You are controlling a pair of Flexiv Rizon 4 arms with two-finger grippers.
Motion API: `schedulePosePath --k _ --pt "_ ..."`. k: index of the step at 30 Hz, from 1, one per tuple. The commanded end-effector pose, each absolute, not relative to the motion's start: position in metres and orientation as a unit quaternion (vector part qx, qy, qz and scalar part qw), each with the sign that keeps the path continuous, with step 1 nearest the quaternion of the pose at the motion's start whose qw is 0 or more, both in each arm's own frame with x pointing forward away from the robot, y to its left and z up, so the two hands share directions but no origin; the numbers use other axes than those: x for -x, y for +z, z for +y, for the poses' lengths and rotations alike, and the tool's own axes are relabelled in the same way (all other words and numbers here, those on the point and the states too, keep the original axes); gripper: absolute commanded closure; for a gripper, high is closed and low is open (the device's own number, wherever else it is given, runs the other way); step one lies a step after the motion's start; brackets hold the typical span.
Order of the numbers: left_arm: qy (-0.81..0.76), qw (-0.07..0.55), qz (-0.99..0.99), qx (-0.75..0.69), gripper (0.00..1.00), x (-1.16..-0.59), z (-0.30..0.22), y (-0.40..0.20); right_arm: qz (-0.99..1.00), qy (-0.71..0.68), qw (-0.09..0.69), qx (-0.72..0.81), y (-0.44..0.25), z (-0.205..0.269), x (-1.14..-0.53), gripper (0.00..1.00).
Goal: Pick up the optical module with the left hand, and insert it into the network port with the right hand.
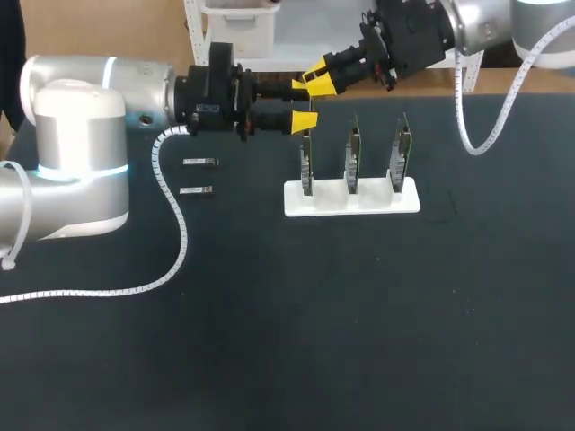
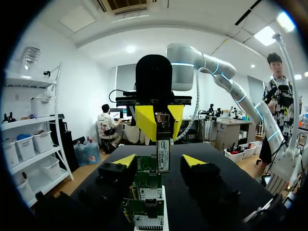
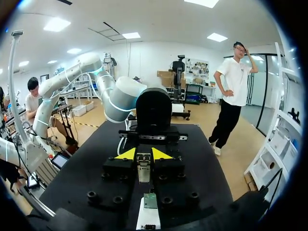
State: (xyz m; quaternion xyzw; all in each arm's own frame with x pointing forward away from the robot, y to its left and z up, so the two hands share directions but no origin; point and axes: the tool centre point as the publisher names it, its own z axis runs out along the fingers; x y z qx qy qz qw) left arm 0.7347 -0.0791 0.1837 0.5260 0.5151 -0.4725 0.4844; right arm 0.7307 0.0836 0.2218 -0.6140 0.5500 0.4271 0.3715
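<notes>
The optical module (image 2: 163, 155), a slim metal stick, hangs upright in the air over the left end of the board stand. It is pinched at its upper end by the right pincer (image 3: 144, 155), whose two yellow tips press on it from either side. It carries a white label with dark print, too small for me to read.

Around it sits the left pincer (image 1: 305, 105), fingers spread wide with the module in the gap between them. In the left wrist view neither of its yellow tips touches the module. The two pincers meet nose to nose, the left arm coming in level from its side and the right arm slanting in from the far corner.

Just below the module stand three green circuit boards (image 1: 353, 153), upright on edge in a white stand (image 1: 409, 202), side by side with gaps between them. The module's lower end is right beside the top of the leftmost board; whether they touch I cannot tell.

Well apart from the stand, on the left arm's side, a spare module (image 1: 199, 162) and a second spare module (image 1: 196, 190) lie flat on the dark table (image 1: 359, 323), one behind the other. A white coiled cable (image 1: 175, 233) from the left arm trails over the table close by them.
</notes>
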Motion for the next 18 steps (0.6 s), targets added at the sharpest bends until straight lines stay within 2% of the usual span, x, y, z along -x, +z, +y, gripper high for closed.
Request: schedulePosePath --k 1,4,11,18 --pt "-0.472 0.484 0.516 -0.526 0.0 -0.735 -0.079 0.184 0.55 0.427 0.372 0.614 0.222 0.084 -0.731 1.0" --pt "-0.472 0.484 0.516 -0.526 0.0 -0.735 -0.079 0.184 0.55 0.427 0.372 0.614 0.222 0.084 -0.731 1.0" --pt "-0.411 0.383 0.631 -0.535 0.0 -0.741 -0.042 0.166 0.55 0.427 0.372 0.614 0.222 0.084 -0.731 1.0" --pt "-0.387 0.368 0.656 -0.534 0.0 -0.741 -0.014 0.163 0.55 0.427 0.372 0.614 0.222 0.084 -0.731 1.0"
